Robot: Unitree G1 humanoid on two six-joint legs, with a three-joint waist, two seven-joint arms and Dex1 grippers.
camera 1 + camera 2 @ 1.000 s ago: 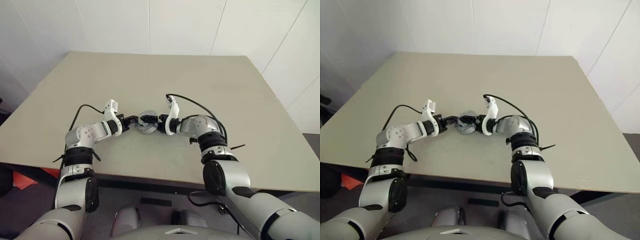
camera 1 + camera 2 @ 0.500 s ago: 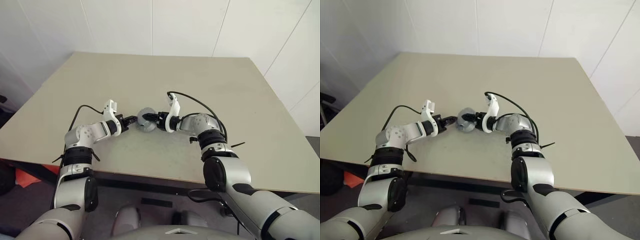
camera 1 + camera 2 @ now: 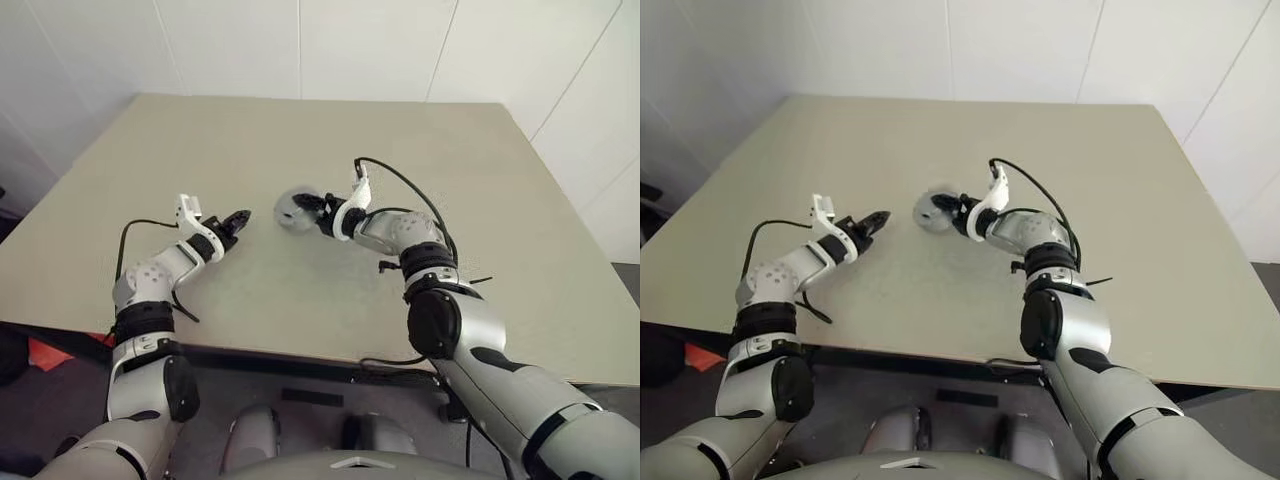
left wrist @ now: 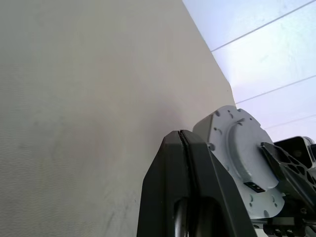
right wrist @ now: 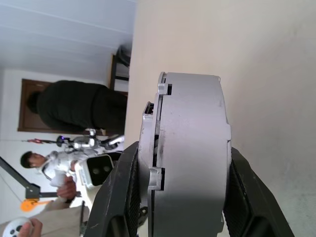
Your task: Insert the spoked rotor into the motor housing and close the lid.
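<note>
Grey motor housing point(image 5: 190, 148) with lid point(image 5: 148, 148) seated but gapped, clamped across both faces by right end effector point(image 3: 312, 206), lifted above counter point(image 3: 420, 150). Left end effector point(image 3: 238, 218) fully closed, empty, well apart. Best squeezed evenly until the seam closes.

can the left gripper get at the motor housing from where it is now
Probably yes. The motor housing, lid on, is gripped by the right gripper above the table; the shut left gripper has bare space between, but must open.

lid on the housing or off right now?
On, but not flush: in the right wrist view the lid sits against the motor housing with a thin gap, both clamped by the right gripper.
</note>
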